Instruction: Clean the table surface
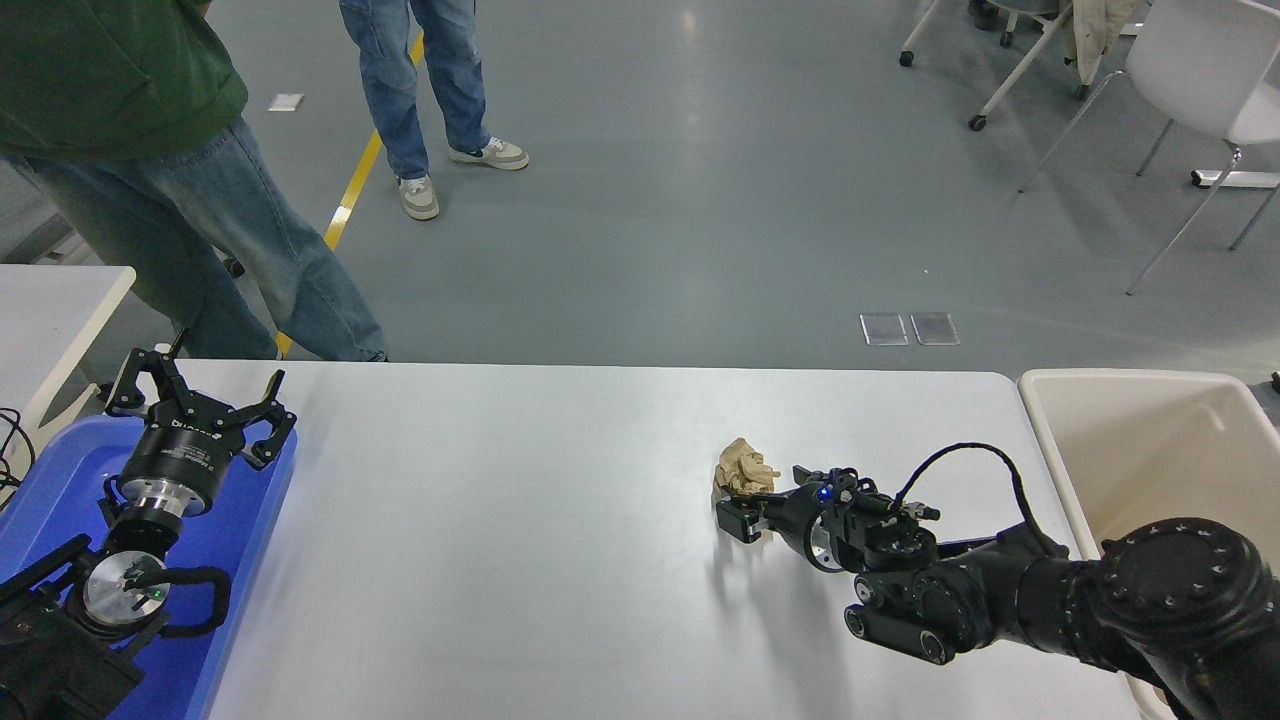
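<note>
The white table surface (pixel 500 540) fills the lower part of the head view. A crumpled brown paper ball (pixel 745 467) lies on it, right of the middle. My right gripper (pixel 752 503) is low over the table just in front of and right of the ball. It is open, with its far finger touching or nearly touching the paper and nothing held. My left gripper (pixel 195 398) is parked at the lower left over the blue tray (pixel 240 560), open and empty.
A cream bin (pixel 1150 430) stands against the table's right end. A smaller white table (pixel 50 300) is at the far left. Two people in jeans (pixel 230 240) stand beyond the far left edge. Chairs stand at the upper right.
</note>
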Controlling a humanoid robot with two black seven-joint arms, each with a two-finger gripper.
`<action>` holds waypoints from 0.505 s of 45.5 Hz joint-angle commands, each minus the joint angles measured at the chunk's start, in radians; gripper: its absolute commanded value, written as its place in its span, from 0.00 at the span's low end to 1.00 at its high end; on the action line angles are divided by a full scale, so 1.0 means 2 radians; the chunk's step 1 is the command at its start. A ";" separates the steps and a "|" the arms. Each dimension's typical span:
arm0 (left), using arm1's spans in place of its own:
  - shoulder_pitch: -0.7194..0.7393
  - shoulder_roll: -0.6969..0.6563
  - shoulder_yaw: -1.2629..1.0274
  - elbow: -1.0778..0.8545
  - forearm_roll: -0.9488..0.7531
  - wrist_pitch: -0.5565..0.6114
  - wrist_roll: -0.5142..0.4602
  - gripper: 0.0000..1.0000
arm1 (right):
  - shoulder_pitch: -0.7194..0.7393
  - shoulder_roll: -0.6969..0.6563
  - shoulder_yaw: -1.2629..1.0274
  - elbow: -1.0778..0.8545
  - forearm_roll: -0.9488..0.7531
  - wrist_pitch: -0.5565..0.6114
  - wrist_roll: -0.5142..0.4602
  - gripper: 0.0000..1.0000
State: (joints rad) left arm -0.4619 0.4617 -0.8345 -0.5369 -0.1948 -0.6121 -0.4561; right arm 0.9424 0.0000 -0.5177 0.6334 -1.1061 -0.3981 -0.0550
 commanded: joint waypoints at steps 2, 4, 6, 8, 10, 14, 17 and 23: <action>-0.001 0.000 0.000 0.000 0.000 0.000 0.000 1.00 | -0.006 0.000 0.001 0.002 0.000 -0.008 0.002 1.00; 0.000 0.000 0.000 0.000 0.000 0.000 0.000 1.00 | -0.006 0.000 0.001 0.002 0.000 -0.012 0.002 1.00; 0.000 0.000 0.000 0.000 0.000 0.000 0.000 1.00 | -0.007 0.000 0.001 0.002 0.000 -0.015 0.002 1.00; 0.000 0.000 0.000 0.000 0.000 0.000 0.000 1.00 | -0.008 0.000 0.001 0.002 0.000 -0.019 0.002 1.00; -0.001 0.000 0.000 0.000 0.000 0.000 -0.001 1.00 | -0.008 0.000 0.001 0.001 0.000 -0.021 0.002 0.99; 0.000 0.000 0.000 0.000 0.000 0.000 0.000 1.00 | -0.009 0.000 0.001 0.001 0.000 -0.024 0.002 0.98; -0.001 0.000 0.000 0.000 0.000 0.000 0.000 1.00 | -0.009 0.000 0.003 -0.001 0.000 -0.027 0.002 0.98; 0.000 0.000 0.000 0.000 0.000 0.000 0.000 1.00 | -0.010 0.000 0.005 -0.001 0.000 -0.033 0.002 0.98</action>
State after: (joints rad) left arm -0.4622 0.4617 -0.8345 -0.5369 -0.1948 -0.6121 -0.4554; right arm 0.9268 0.0000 -0.5139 0.6337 -1.1061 -0.4435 -0.0510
